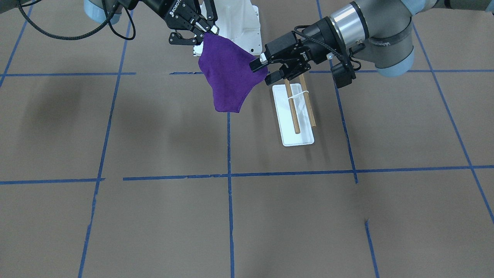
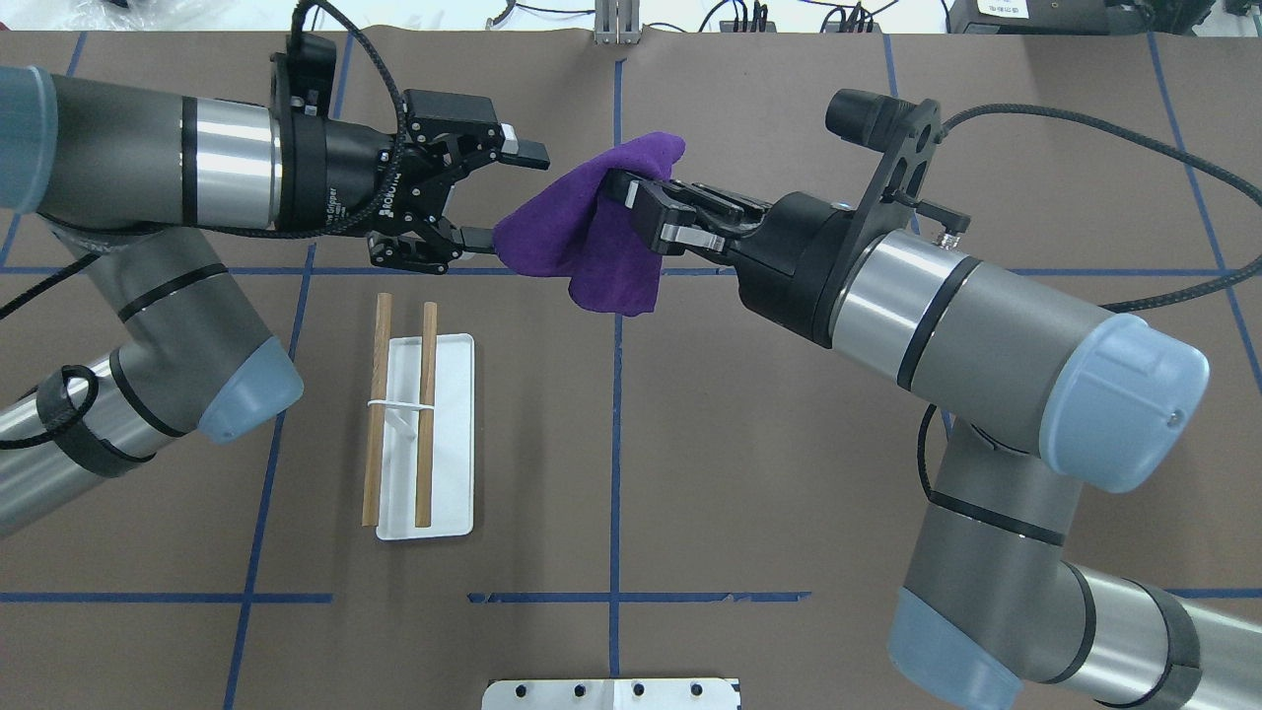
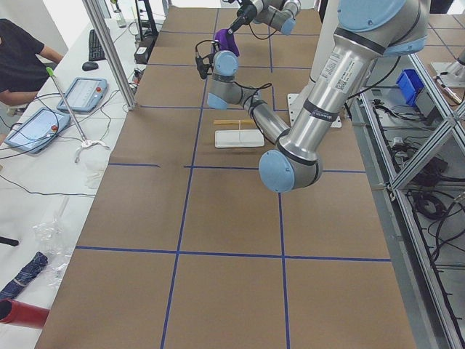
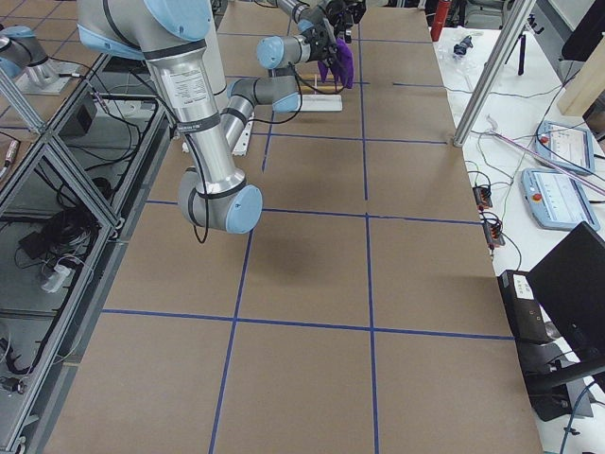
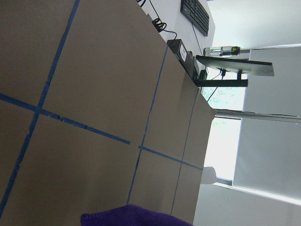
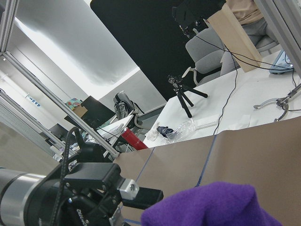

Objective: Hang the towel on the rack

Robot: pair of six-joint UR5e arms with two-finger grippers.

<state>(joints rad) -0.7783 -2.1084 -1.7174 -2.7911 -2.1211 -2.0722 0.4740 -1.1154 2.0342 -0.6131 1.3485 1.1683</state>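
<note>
The purple towel (image 2: 592,232) hangs in the air above the table, held up by one edge. My right gripper (image 2: 623,194) is shut on its upper edge; in the front view this gripper (image 1: 207,32) is at the towel's (image 1: 227,75) top corner. My left gripper (image 2: 511,195) is open, its jaws on either side of the towel's free corner, not closed on it; it also shows in the front view (image 1: 263,70). The rack (image 2: 426,409), two wooden dowels over a white base (image 2: 455,444), stands on the table below the left gripper, with nothing on it (image 1: 297,110).
The white bolted robot pedestal (image 1: 239,23) stands behind the towel at the robot's edge of the table. Blue tape lines (image 2: 616,414) cross the brown table. Operator desks with tablets (image 3: 36,127) lie beyond the far edge.
</note>
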